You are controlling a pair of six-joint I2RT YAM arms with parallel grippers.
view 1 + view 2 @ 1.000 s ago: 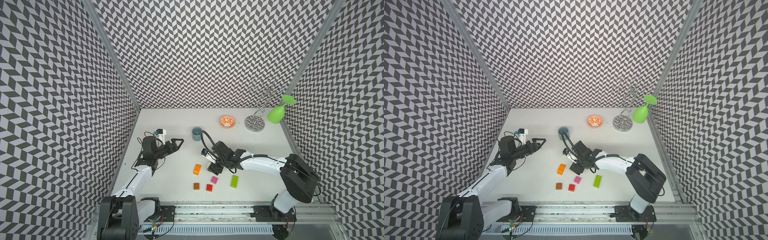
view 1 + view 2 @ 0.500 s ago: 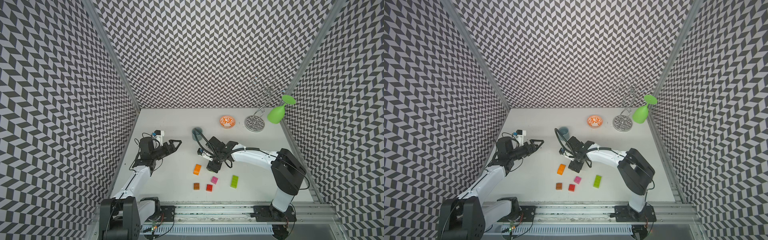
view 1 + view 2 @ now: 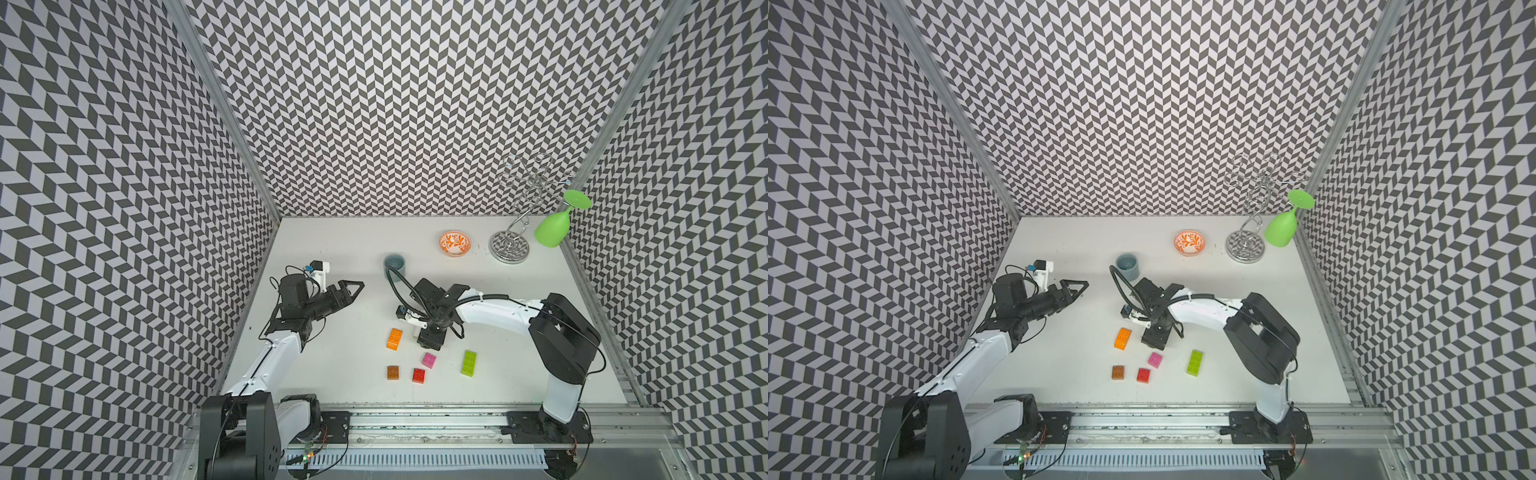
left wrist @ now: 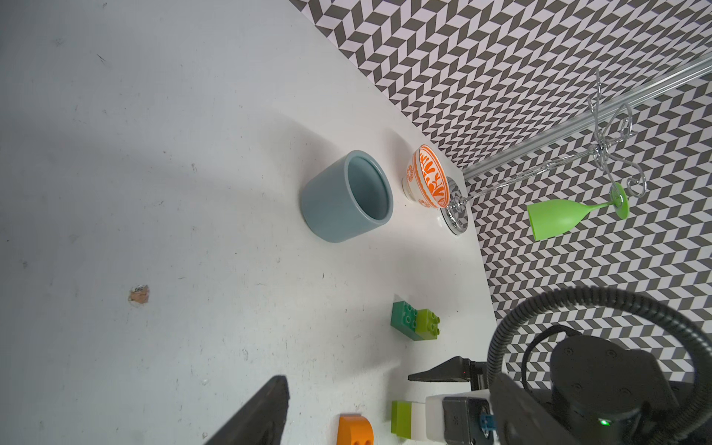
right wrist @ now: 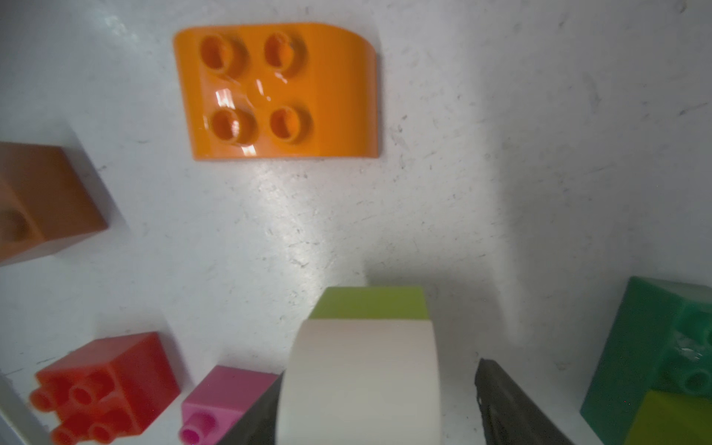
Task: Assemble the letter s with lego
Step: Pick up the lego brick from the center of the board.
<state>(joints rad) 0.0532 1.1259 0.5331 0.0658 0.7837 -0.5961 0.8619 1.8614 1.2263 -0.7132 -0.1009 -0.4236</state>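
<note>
Right claw [image 3: 430, 338]: held over white brick [image 5: 360, 377], jaws parted; one finger is seen against it, the other apart.
White brick: stacked on lime brick [image 5: 370, 304], mid-table.
Orange brick [image 3: 394, 338]: laid at 9 o'clock of white brick.
Pink brick [image 3: 429, 360]: laid at 6 o'clock of it.
Left claw [image 3: 353, 288]: held released and empty at 10 o'clock.

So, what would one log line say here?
right gripper: open, straddling white brick stacked on lime brick | left gripper: open, empty, above table
</note>
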